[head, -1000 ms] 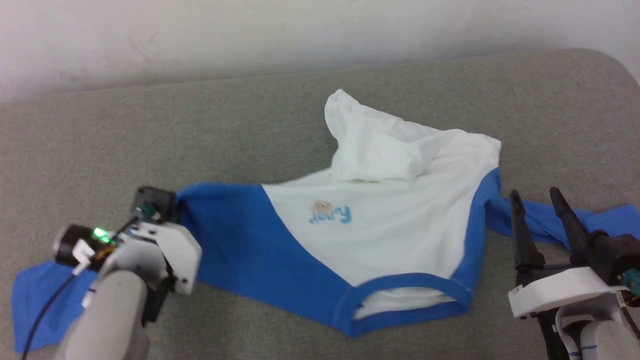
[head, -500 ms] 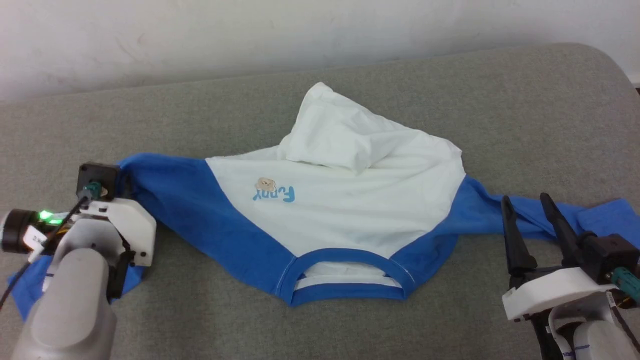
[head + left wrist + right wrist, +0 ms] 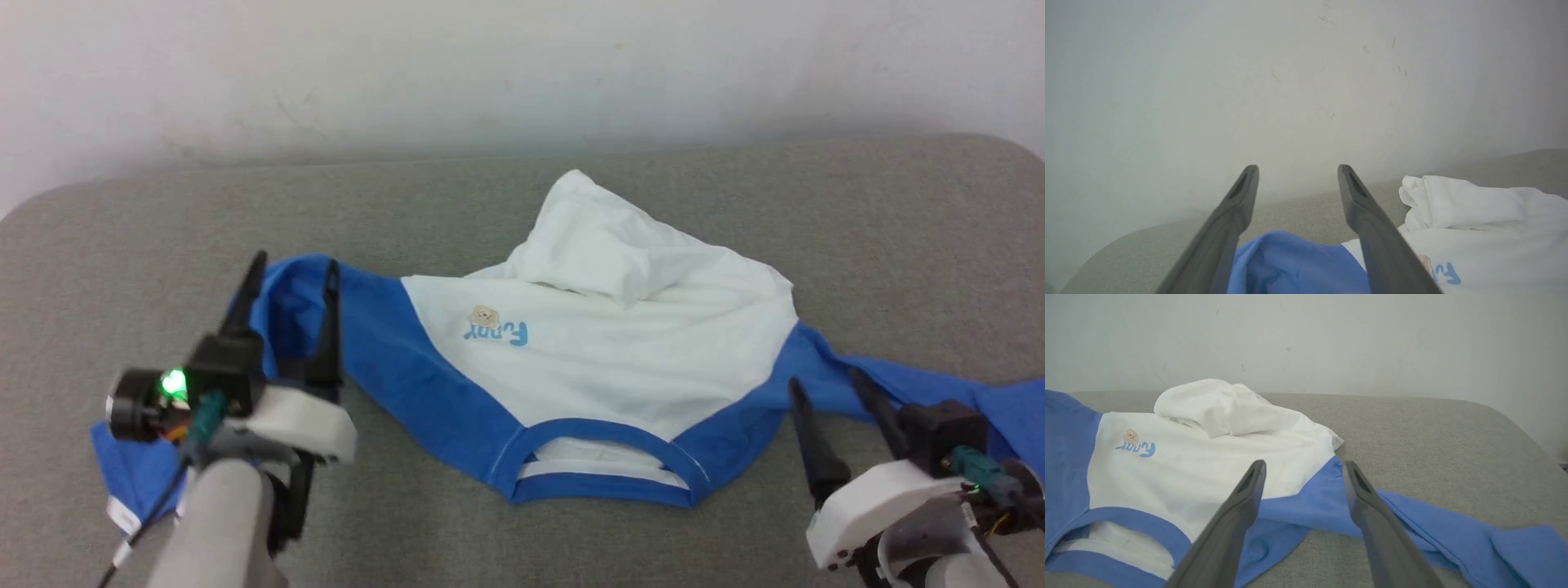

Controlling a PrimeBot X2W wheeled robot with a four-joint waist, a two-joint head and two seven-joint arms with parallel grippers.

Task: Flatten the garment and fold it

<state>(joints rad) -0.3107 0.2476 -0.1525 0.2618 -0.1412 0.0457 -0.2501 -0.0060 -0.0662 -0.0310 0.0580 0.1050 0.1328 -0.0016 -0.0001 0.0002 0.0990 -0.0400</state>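
Where the grey worktop (image 3: 735, 204) spreads in front of the pale wall (image 3: 522, 73), the T-shirt (image 3: 620, 359) lies chest up near its middle, with the blue neck band (image 3: 604, 426) turned toward the robot. Its white body is fairly flat around the small bear print (image 3: 486, 317) and the blue lettering beside it. Farther back, the cloth is bunched into a loose white heap (image 3: 596, 245) toward the wall. One blue sleeve (image 3: 392, 351) runs out to the robot's left, humps up, and ends in a flat patch (image 3: 131, 482) at the near left. The other sleeve (image 3: 922, 384) trails off to the right in a creased strip.

The left fingers (image 3: 329, 327) stand spread wide on either side of the raised hump of the left sleeve, and nothing is pinched between them. In the left wrist view the shirt (image 3: 1486, 245) shows at the lower right, and the blue cloth sits low between these fingers (image 3: 1224, 228). Whether it touches them I cannot tell. A green light (image 3: 173, 381) glows on that wrist.

The right fingers (image 3: 808, 441) are also spread wide and hold nothing, near the start of the right sleeve. In the right wrist view these fingers (image 3: 1231, 522) point over the blue strip of the shirt (image 3: 1208, 469).
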